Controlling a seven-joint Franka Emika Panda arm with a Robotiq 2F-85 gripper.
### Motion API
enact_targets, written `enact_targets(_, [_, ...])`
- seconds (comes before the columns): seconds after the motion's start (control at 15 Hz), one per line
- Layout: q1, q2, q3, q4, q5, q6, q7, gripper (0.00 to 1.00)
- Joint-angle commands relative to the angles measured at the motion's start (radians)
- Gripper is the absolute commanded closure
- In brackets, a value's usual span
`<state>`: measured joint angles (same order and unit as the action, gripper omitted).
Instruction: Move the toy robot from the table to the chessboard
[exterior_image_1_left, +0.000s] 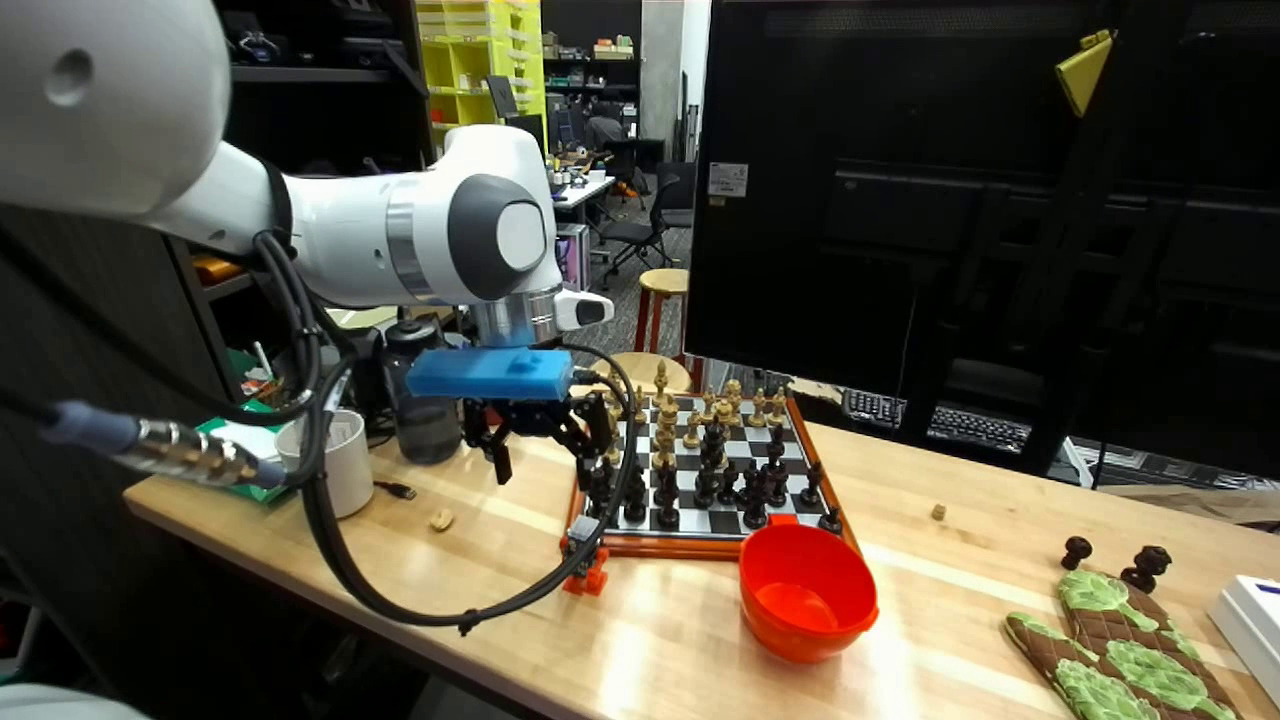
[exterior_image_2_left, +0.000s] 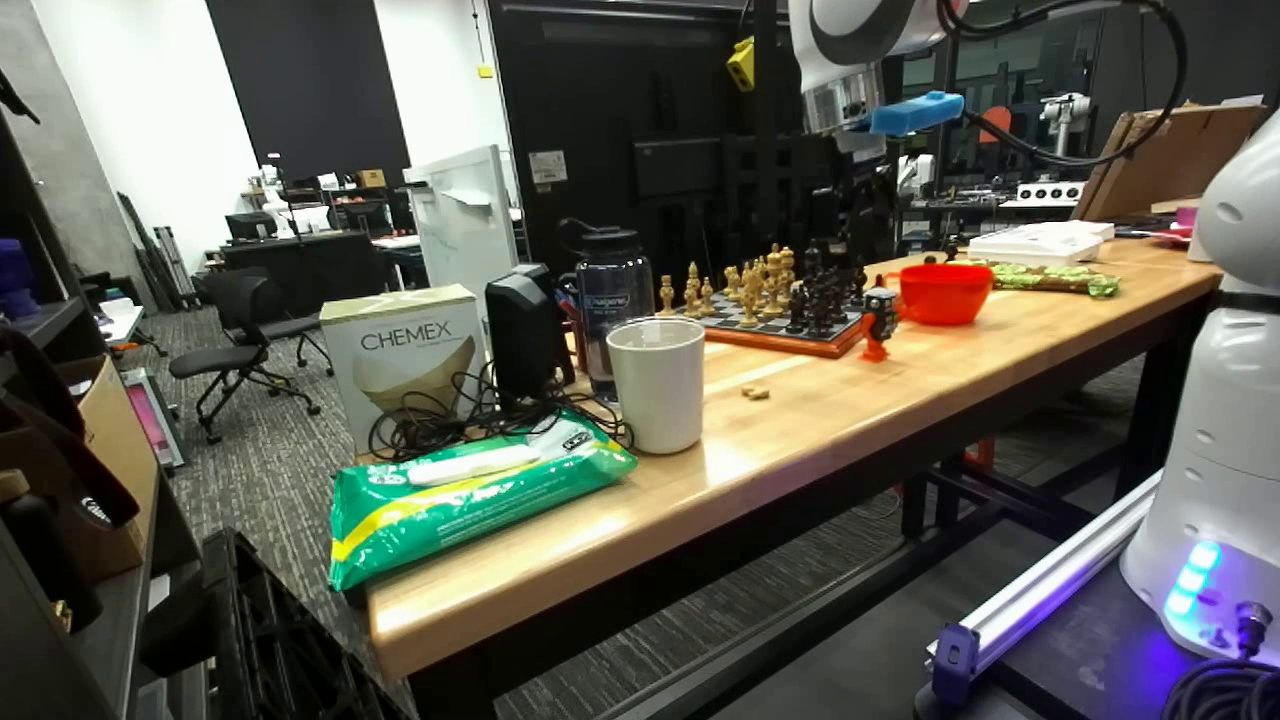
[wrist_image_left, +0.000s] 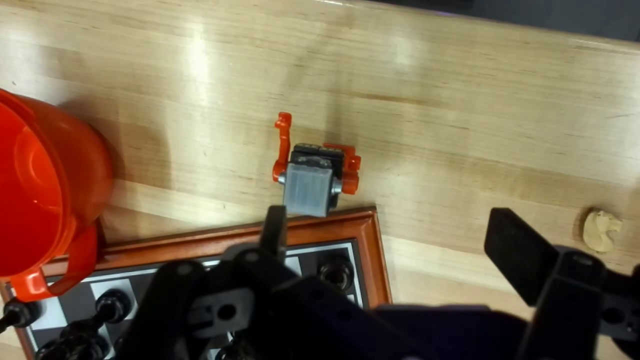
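The toy robot (exterior_image_1_left: 582, 556), with a grey head and red-orange arms and feet, stands upright on the wooden table (exterior_image_1_left: 480, 570). It is by a corner of the chessboard (exterior_image_1_left: 690, 548); I cannot tell if they touch. It also shows in an exterior view (exterior_image_2_left: 879, 322) and in the wrist view (wrist_image_left: 309, 185). The chessboard's reddish-brown frame shows in the wrist view (wrist_image_left: 367, 235); dark and pale pieces crowd it. My gripper (exterior_image_1_left: 547, 470) is open and empty, above the table beside the board. In the wrist view, its jaws (wrist_image_left: 387, 225) are wide apart, one finger near the toy's head.
A red bowl (exterior_image_1_left: 800, 600) stands against the board's near side. A pale chess piece (wrist_image_left: 601, 230) lies on the table. A white mug (exterior_image_2_left: 655, 385), a dark bottle (exterior_image_2_left: 612, 310) and a green wipes pack (exterior_image_2_left: 480, 500) stand at one end. A potholder (exterior_image_1_left: 1130, 650) lies at the other.
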<state>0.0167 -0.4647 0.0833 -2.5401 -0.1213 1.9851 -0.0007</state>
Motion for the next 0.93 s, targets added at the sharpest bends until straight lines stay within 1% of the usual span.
enact_targets(0.0, [0.005, 0.005, -0.008, 0.01, -0.026, 0.021, 0.0, 0.0])
enact_targets(0.33, [-0.018, -0.002, -0.029, -0.011, -0.078, 0.13, -0.005, 0.0])
enact_targets(0.6, [-0.039, -0.019, -0.06, -0.055, -0.1, 0.195, -0.014, 0.0])
enact_targets(0.73, [-0.044, -0.02, -0.078, -0.078, -0.091, 0.225, -0.025, 0.0])
enact_targets(0.87, [-0.039, -0.022, -0.105, -0.101, -0.055, 0.234, -0.053, 0.0])
